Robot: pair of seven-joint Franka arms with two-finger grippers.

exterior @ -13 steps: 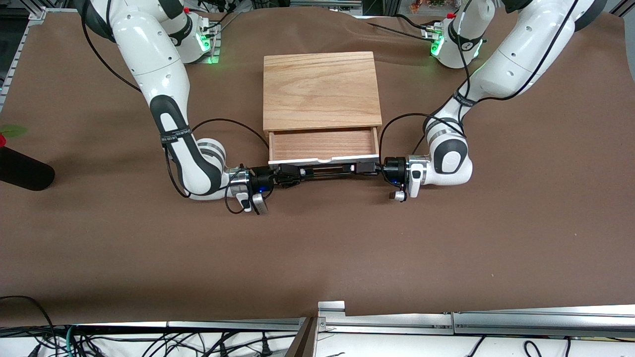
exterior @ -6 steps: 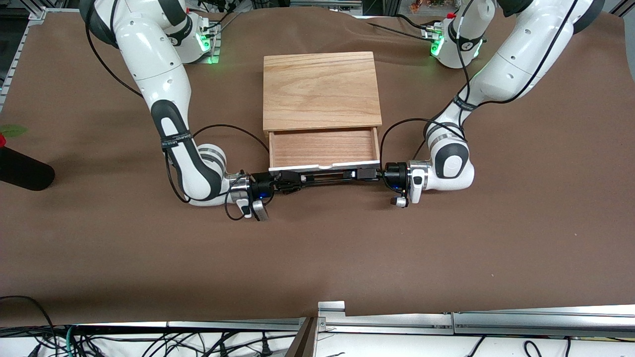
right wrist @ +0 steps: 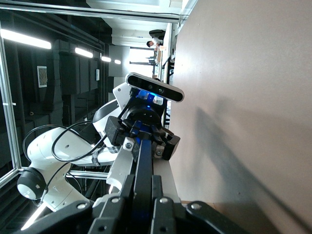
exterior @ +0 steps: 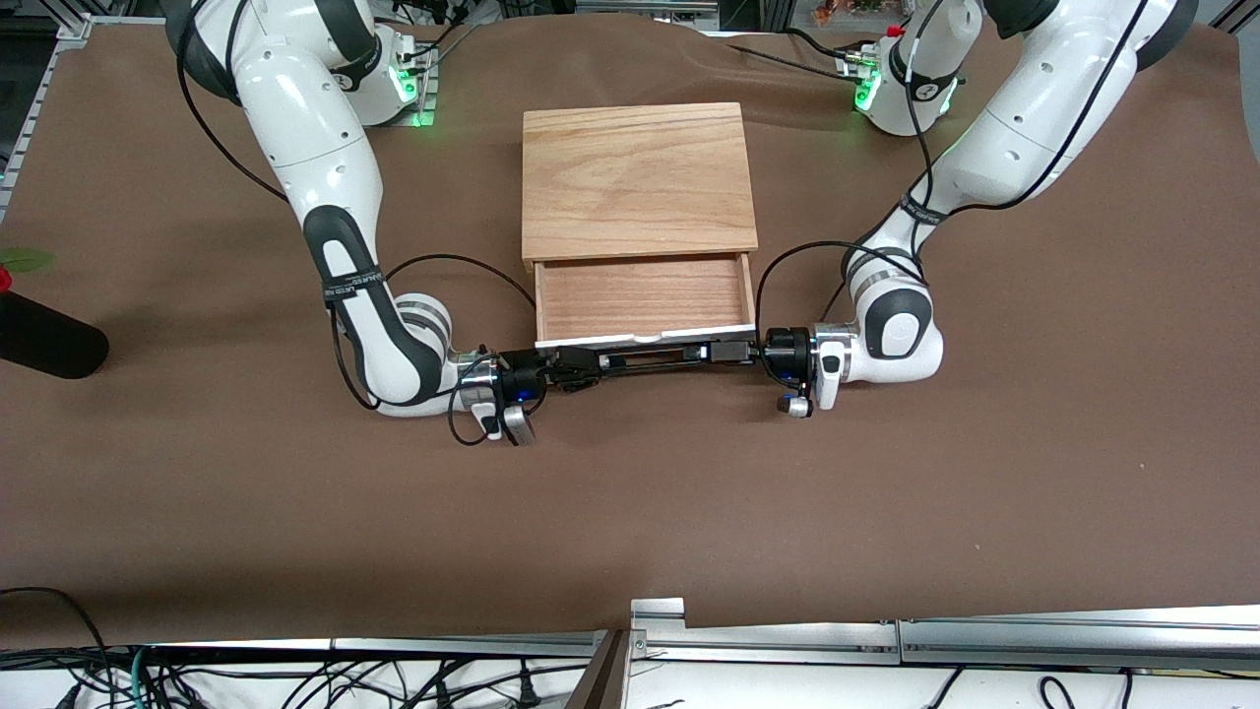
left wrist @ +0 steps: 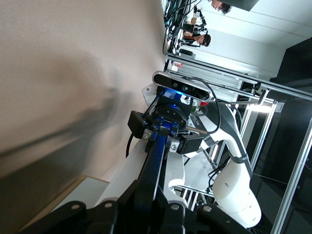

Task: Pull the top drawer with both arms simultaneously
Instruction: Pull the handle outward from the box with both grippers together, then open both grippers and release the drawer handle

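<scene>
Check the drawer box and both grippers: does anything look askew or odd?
Only slightly: the top drawer's black handle runs a little aslant, lower in the front view toward the right gripper than toward the left gripper. Nothing looks damaged.

2 white robot arms (exterior: 325, 167), each w/ 1 black two-finger gripper: right gripper (exterior: 581, 366), left gripper (exterior: 717, 353). 1 light wood box casing (exterior: 638, 177). 1 top drawer (exterior: 645, 295) w/ 1 black bar handle (exterior: 650, 359). 2 green-lit bases (exterior: 402, 84). 1 brown table (exterior: 630, 492). 1 black cylinder (exterior: 44, 340) at table edge.
</scene>
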